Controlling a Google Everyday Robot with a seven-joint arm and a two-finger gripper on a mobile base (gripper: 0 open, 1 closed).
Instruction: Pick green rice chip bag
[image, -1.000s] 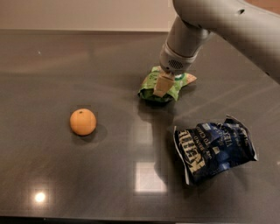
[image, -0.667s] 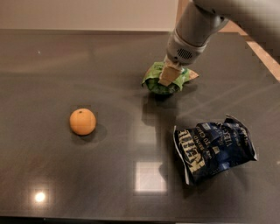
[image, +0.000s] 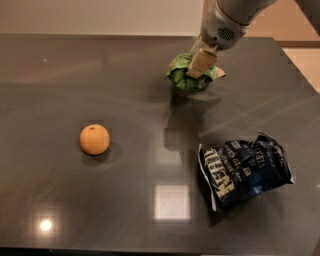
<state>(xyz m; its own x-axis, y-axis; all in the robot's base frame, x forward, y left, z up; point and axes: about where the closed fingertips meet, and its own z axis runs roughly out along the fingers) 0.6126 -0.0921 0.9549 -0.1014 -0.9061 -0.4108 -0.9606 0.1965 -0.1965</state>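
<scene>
- Gripper (image: 199, 65) is clamping down on the green rice chip bag (image: 182, 79) from above, near the table's (image: 75, 75) far edge.
- Bag is bunching around the fingers, which is probably keeping the crinkly film from slipping.
- Orange (image: 94, 139) and dark blue chip bag (image: 243, 170) are lying well apart from it, so nothing is blocking a straight lift.

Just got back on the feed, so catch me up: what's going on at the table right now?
The robot arm reaches in from the upper right, and its claw is shut on the green rice chip bag at the far side of the dark table. The bag is bunched up around the tan fingers. It has left the surface. An orange sits alone on the left, and a dark blue chip bag lies flat at the near right. Neither is being touched.
</scene>
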